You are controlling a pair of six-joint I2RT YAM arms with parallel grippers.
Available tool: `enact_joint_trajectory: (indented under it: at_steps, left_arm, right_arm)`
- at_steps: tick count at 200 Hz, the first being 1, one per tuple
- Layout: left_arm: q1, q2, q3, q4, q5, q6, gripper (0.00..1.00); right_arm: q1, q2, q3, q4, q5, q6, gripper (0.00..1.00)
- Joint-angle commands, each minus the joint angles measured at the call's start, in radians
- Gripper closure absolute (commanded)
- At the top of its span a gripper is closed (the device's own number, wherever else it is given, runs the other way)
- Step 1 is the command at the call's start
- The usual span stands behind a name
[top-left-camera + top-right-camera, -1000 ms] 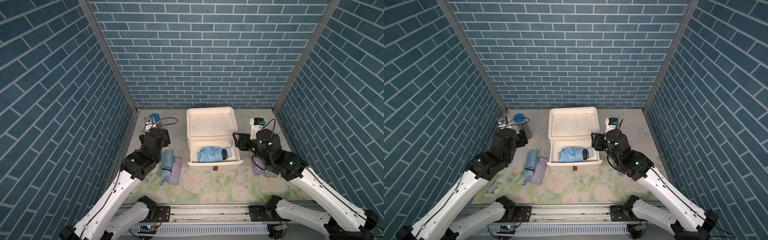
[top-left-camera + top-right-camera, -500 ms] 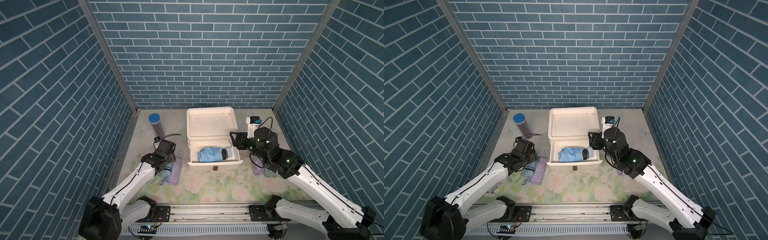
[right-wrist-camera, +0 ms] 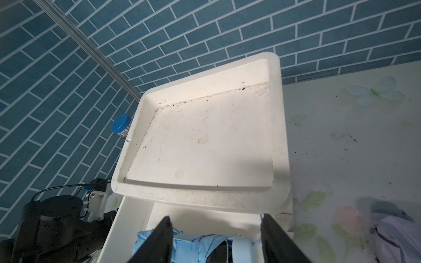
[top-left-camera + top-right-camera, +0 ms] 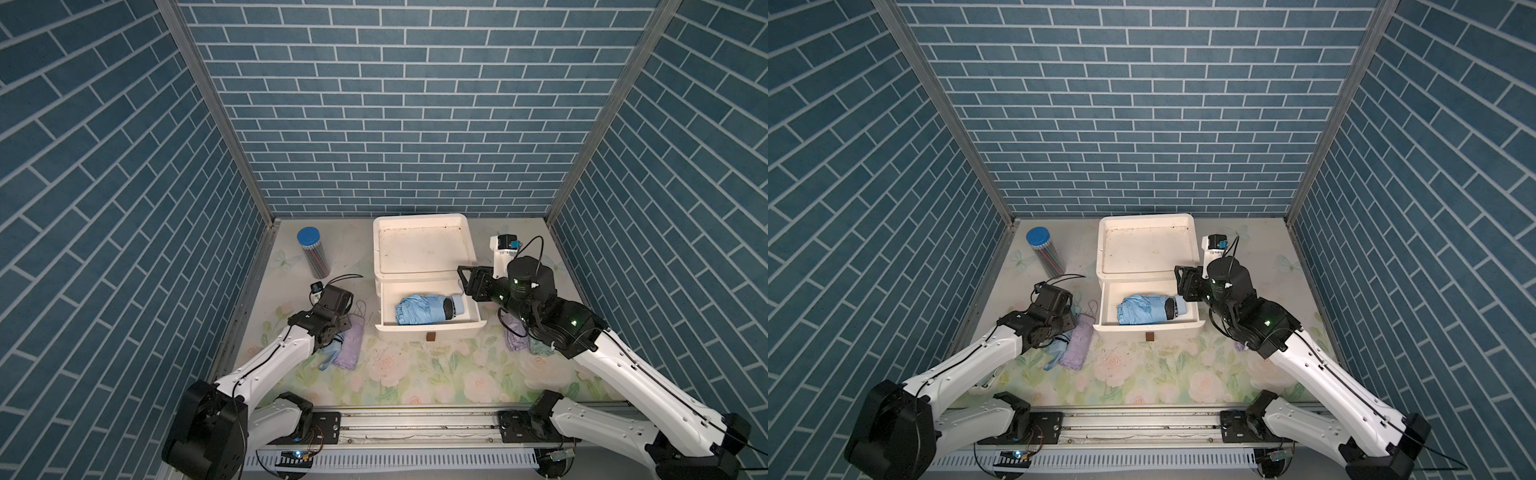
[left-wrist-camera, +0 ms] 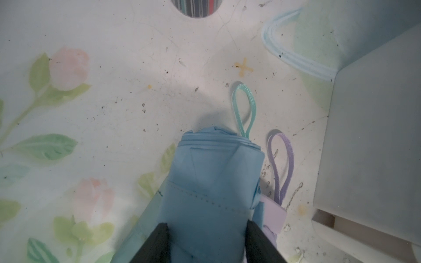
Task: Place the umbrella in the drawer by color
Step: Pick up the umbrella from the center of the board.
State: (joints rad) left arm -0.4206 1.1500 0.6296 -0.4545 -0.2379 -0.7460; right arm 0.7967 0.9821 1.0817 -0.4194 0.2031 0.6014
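While low, left claw [image 5: 206, 224] around blue umbrella [image 5: 211, 182] (fingers [image 5: 157, 246] against it).

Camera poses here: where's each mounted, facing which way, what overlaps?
Top views: high over the front rail, facing down across the mat to the back wall; left arm and right arm show.
Left wrist: on its arm, facing down onto the loose blue umbrella; left gripper straddles it.
Right wrist: on its arm, facing over the drawer unit to the back wall; open right gripper, left arm show.
Shared: the blue-lidded tube is in all four.
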Motion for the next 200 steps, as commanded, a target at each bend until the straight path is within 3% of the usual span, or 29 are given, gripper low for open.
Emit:
enact_joint_trajectory:
  at_steps: [1,39,84,125,164,182,200]
  left_arm:
    - [0.008,0.011,-0.007,-0.015,-0.005,-0.007,0.53]
    - [0.007,0.012,0.007,-0.021,-0.022,0.0,0.69]
    - [0.007,-0.021,0.032,-0.053,-0.053,0.011,1.0]
    - [0.002,-0.085,0.174,-0.119,-0.137,0.064,1.0]
    - [-0.024,-0.15,0.405,-0.107,-0.167,0.222,1.0]
    - [-0.057,-0.182,0.481,-0.045,-0.122,0.315,1.0]
    - [-0.112,-0.218,0.509,0.05,0.01,0.404,1.0]
  right_arm:
    - [0.003,0.01,0.004,0.031,-0.016,-0.018,0.38]
    - [0.003,0.006,0.007,0.03,-0.014,-0.019,0.38]
    - [0.003,-0.003,-0.004,0.038,-0.032,-0.011,0.38]
    - [0.003,0.005,0.027,0.074,-0.139,-0.014,0.37]
    - [0.003,0.074,0.135,0.073,-0.255,0.001,0.33]
    - [0.003,0.097,0.177,0.067,-0.272,0.001,0.3]
    - [0.003,0.106,0.2,0.081,-0.318,0.0,0.25]
